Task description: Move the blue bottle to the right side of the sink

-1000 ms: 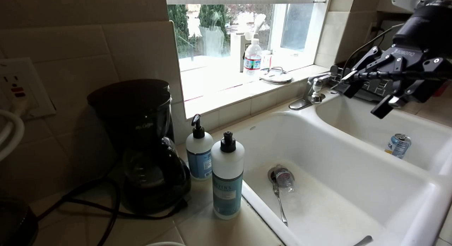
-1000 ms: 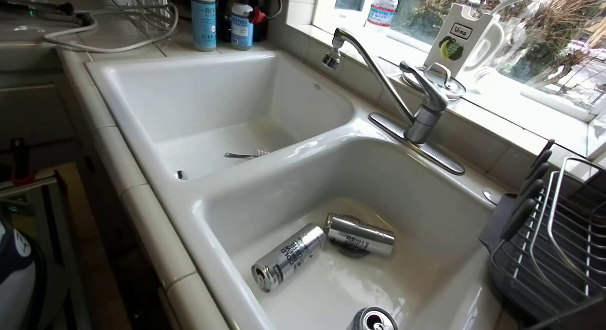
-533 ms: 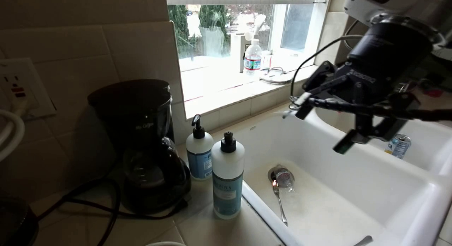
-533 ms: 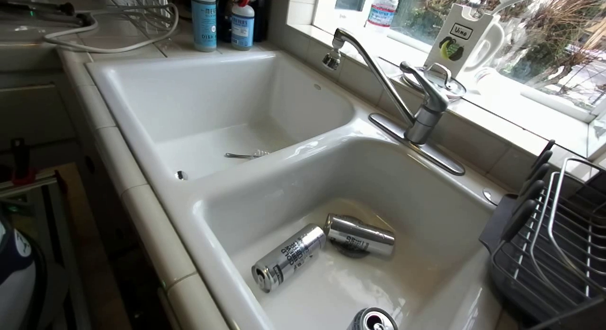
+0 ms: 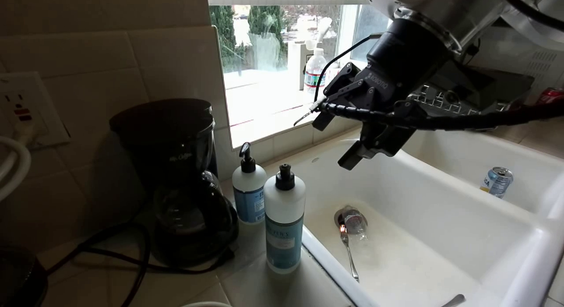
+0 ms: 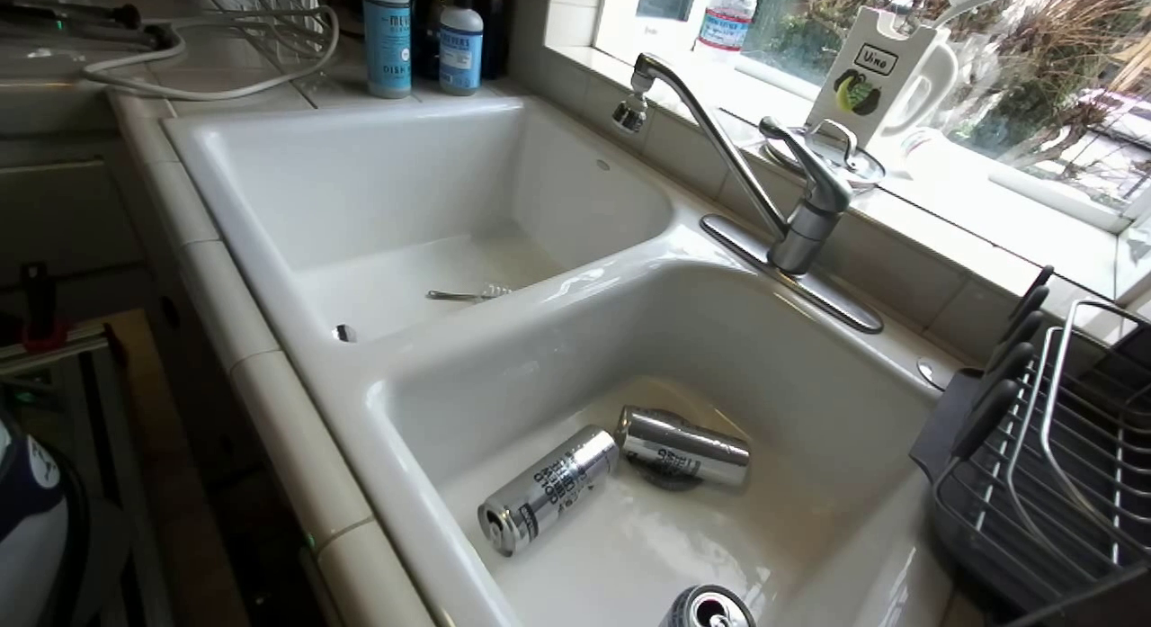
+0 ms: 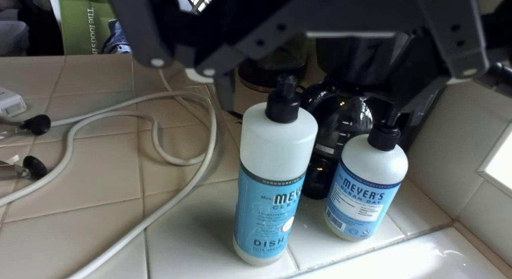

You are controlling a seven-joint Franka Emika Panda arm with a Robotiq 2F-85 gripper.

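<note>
The blue bottle (image 5: 284, 243) is a tall translucent bottle with a teal label and a black cap. It stands upright on the tiled counter beside the sink's near basin; it also shows in an exterior view (image 6: 388, 47) and the wrist view (image 7: 268, 215). The white double-basin sink (image 6: 557, 290) shows in both exterior views. My gripper (image 5: 335, 142) is open and empty above that basin, higher than the bottle and apart from it, tilted towards the counter. In the wrist view the open fingers (image 7: 226, 93) stand above and beyond the bottle's cap.
A shorter blue pump bottle (image 5: 251, 205) stands close beside the blue bottle. A black coffee maker (image 5: 176, 166) is behind them. A white cable (image 7: 180, 195) lies on the counter. The faucet (image 6: 800, 222), cans (image 6: 553, 488) and a dish rack (image 6: 1034, 465) are further off.
In an exterior view my gripper has swung left from over the far basin to over the basin beside the bottles, staying open. The bottles have not moved.
</note>
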